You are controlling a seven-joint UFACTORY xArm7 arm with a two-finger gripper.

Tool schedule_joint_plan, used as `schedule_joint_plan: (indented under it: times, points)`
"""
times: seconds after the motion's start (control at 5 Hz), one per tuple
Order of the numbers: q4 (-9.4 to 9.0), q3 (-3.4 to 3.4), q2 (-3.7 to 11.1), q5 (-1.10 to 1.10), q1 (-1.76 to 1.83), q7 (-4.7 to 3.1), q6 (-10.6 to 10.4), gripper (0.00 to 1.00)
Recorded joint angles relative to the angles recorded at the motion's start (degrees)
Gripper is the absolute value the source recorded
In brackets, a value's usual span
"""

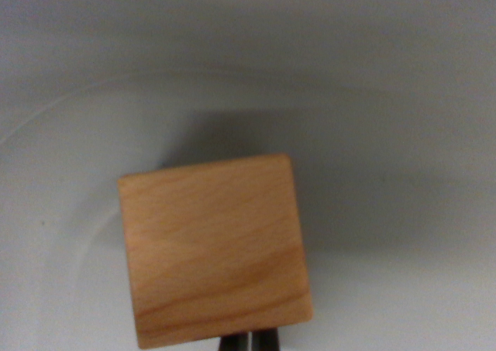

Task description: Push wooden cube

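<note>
A light wooden cube [215,249] fills the lower middle of the wrist view, resting on a pale grey surface [387,118]. Its top face shows wood grain and it casts a dark shadow behind and to the wrist view's right. Just below the cube's near edge, at the bottom of the picture, the dark tips of my gripper [249,342] show with only a thin line between them. They sit right against or just behind the cube's near side; whether they touch it is hidden.
A faint curved line [93,95] arcs across the grey surface beyond the cube. Nothing else stands in view.
</note>
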Motion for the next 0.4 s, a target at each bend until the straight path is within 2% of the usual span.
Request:
schedule_joint_plan:
  times: [0.2, 0.4]
  points:
    - [0.00, 0.00, 0.00, 0.00, 0.00, 0.00, 0.00, 1.00]
    - [1.33, -0.10, 0.79, 0.02, -0.01, -0.22, 0.53, 1.00]
